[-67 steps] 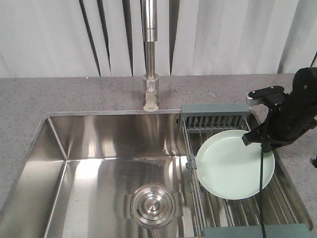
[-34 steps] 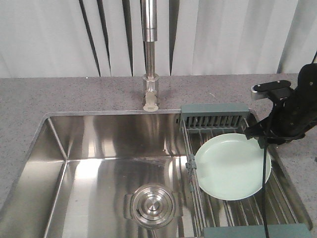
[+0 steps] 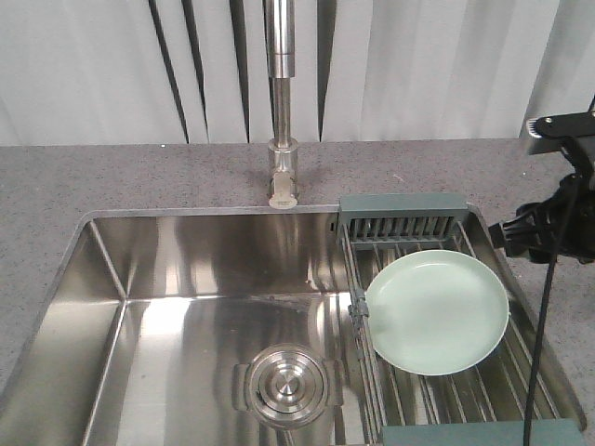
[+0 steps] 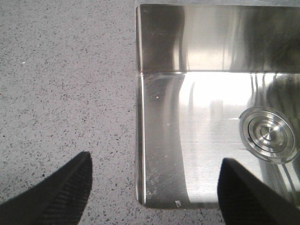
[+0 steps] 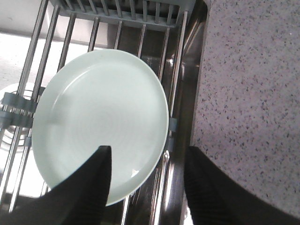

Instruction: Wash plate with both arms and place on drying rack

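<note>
The pale mint-green plate (image 3: 437,311) (image 5: 101,124) lies face up on the steel rods of the drying rack (image 3: 402,216), over the right end of the sink. My right gripper (image 3: 519,232) (image 5: 147,176) hangs open above the plate's right rim, clear of it. One finger (image 5: 98,185) is over the plate and the other (image 5: 204,185) is over the sink's edge and counter. My left gripper (image 4: 154,183) is open with nothing between its fingers. It hovers over the sink's near-left corner and does not show in the front view.
The tall faucet (image 3: 282,93) stands behind the steel sink basin (image 3: 177,279), which has a round drain (image 3: 286,384) (image 4: 268,133). Speckled grey counter (image 3: 139,177) surrounds the sink. A black cable (image 3: 539,353) hangs from the right arm past the rack's right side.
The right gripper let go of the plate and drew back up and to the right. The plate settled from a tilt to lying flat on the rack.
</note>
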